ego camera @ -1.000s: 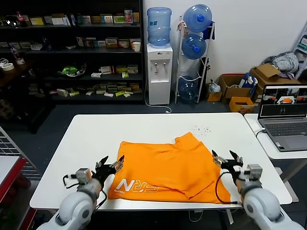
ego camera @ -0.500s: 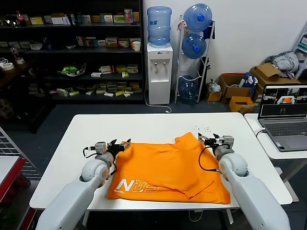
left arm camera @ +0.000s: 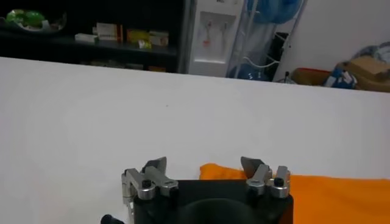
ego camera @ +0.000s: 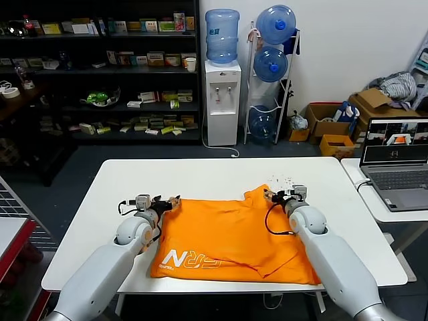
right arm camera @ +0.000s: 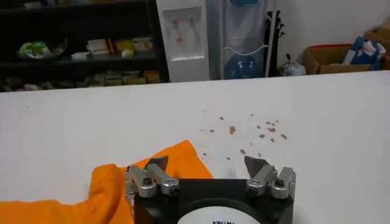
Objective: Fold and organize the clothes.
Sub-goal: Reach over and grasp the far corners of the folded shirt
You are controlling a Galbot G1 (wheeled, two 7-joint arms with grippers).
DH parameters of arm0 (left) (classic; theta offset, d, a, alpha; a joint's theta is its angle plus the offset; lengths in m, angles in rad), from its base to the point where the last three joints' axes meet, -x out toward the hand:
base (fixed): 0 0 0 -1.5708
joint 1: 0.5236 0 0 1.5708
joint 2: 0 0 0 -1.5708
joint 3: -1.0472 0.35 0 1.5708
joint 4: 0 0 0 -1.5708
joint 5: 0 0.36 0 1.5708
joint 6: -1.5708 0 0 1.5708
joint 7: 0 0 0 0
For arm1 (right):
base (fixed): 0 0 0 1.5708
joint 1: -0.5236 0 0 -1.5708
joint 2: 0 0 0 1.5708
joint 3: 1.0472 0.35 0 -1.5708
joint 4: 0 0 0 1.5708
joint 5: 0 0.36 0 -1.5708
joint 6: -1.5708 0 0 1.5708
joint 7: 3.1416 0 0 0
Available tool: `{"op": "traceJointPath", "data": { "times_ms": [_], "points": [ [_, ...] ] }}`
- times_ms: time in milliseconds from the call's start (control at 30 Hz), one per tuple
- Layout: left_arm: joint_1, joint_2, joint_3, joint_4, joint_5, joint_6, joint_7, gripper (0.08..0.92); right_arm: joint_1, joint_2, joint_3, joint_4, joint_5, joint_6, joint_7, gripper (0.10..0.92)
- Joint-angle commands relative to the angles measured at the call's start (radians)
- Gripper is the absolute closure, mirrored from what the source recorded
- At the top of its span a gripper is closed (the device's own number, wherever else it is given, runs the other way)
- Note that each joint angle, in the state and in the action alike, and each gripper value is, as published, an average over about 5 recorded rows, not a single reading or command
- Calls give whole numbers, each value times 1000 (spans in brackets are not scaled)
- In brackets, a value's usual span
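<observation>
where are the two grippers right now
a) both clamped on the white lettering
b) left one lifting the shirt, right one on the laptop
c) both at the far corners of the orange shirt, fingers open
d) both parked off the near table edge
c: the left gripper and right gripper sit at the far corners of the T-shirt, and both wrist views show the fingers spread apart with only the fabric's edge between them.

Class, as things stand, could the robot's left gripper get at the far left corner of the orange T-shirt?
Probably yes: the left gripper is open right at the orange T-shirt corner, with nothing between them.
</observation>
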Motion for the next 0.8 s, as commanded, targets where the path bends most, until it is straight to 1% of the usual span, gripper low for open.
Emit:
{"op": "traceJointPath", "data": {
  "times_ms": [33,200,300,433,533,800],
  "points": [
    [-22,1,18,19,-4,17,-9,177,31,18,-23,-44,-11,-12,-13,203],
    [-8,28,39,-40,-21,44,-26,177,31,20,-29,-47,-8,-17,-12,203],
    [-4,37,46,-53,-23,50,-30,177,30,20,-32,-47,-6,-23,-10,214],
    [-5,37,50,-50,-21,51,-30,203,28,22,-34,-43,-3,-31,-8,290],
    [-6,35,54,-49,-17,49,-29,270,26,22,-36,-41,0,-35,-6,374],
    [-10,30,62,-54,-15,47,-30,502,17,15,-42,-21,18,-44,-2,608]
  ]
}}
